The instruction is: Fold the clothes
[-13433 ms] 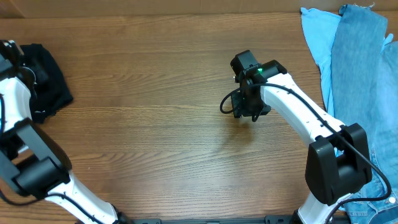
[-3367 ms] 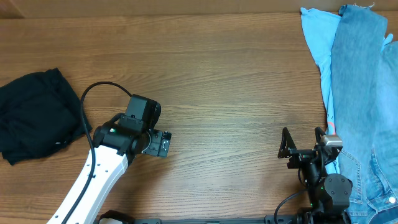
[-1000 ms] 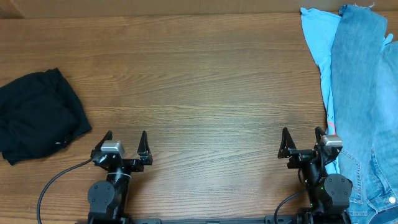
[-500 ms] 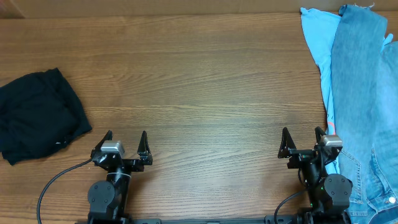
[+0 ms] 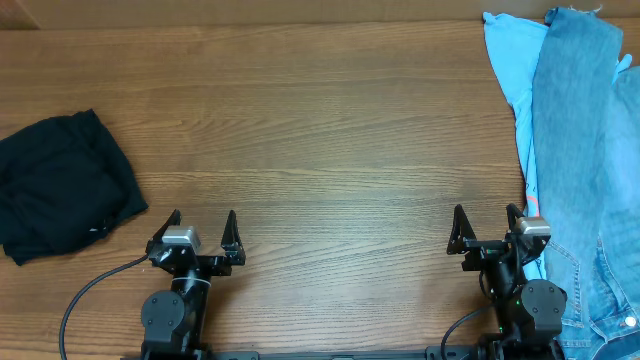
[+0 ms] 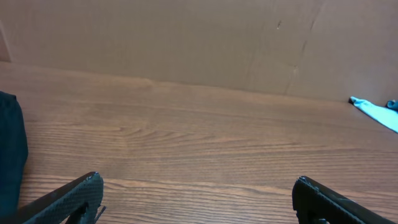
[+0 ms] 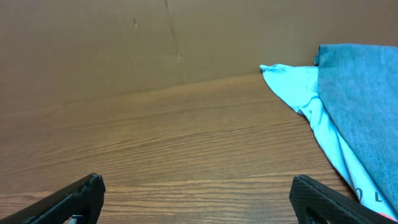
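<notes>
With left hand [image 5: 203, 215] and right hand [image 5: 485, 212] both wide open and empty, grabbing the overlapping blue clothes [image 5: 570, 130] might lift two at once.

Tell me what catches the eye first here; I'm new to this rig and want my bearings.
A bunched black garment lies at the left edge of the wooden table. On the right edge, a denim-blue garment overlaps a light-blue garment. The left end effector and right end effector sit open at the near edge, holding nothing.
</notes>
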